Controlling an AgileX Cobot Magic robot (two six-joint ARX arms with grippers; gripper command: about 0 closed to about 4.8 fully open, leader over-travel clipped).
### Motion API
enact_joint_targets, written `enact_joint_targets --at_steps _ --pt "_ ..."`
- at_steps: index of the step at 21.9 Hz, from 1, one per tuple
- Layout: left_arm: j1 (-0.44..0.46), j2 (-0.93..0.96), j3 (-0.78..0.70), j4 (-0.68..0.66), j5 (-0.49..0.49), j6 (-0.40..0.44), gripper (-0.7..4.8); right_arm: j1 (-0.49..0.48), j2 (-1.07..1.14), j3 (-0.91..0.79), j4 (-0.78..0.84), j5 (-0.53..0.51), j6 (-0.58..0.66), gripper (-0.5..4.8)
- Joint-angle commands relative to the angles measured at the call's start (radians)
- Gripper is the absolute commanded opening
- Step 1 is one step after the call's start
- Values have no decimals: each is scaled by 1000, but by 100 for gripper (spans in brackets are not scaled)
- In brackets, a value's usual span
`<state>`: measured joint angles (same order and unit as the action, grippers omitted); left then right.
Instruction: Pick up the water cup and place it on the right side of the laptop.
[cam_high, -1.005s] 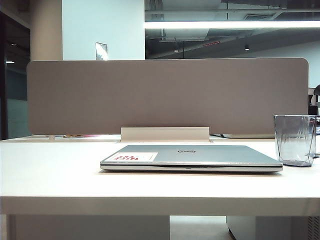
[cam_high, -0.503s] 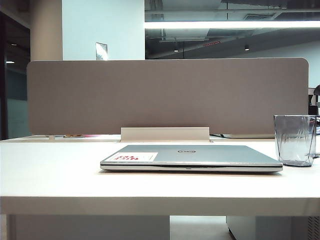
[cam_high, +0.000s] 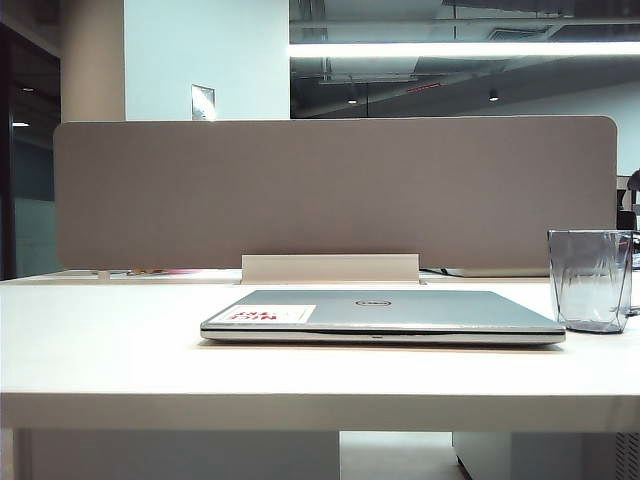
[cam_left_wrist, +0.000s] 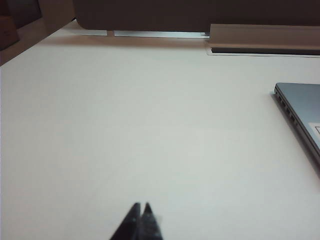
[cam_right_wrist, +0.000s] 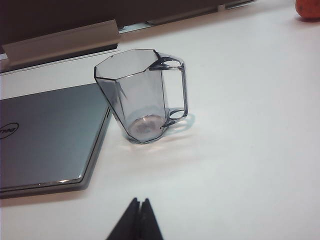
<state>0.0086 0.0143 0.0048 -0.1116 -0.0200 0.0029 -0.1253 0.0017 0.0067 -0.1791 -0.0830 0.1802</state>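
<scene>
Water cup (cam_high: 590, 280) upright on worktop (cam_high: 120, 350), just right of closed laptop (cam_high: 380, 315), divider panel (cam_high: 330, 190) behind. Left claw (cam_left_wrist: 140, 206) and right claw (cam_right_wrist: 139, 201) both pinched closed, empty, over bare worktop.

White tabletop (cam_high: 120, 350), grey divider panel (cam_high: 330, 190) upright along its far edge, beige cable tray (cam_high: 330, 268) at the panel's base. Orange object (cam_right_wrist: 307, 9) near far edge, mostly cut off.
</scene>
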Motion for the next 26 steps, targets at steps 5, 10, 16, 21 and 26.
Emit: enact_joint_targets --at_steps 5,10,16,21,26 --pt "-1 0 3 8 -2 -3 -5 -1 -1 -6 7 2 3 -8" --pt "-1 0 3 8 -3 -3 -5 -1 -1 -6 7 2 3 -8" --pt "-1 0 3 8 -2 -3 -5 -1 -2 -6 7 8 2 -8" --pt "-1 0 3 8 -2 -3 -5 34 -2 -6 18 17 -15 -8" --pt "-1 0 3 8 -2 -3 -5 100 -2 -6 21 17 -84 -8"
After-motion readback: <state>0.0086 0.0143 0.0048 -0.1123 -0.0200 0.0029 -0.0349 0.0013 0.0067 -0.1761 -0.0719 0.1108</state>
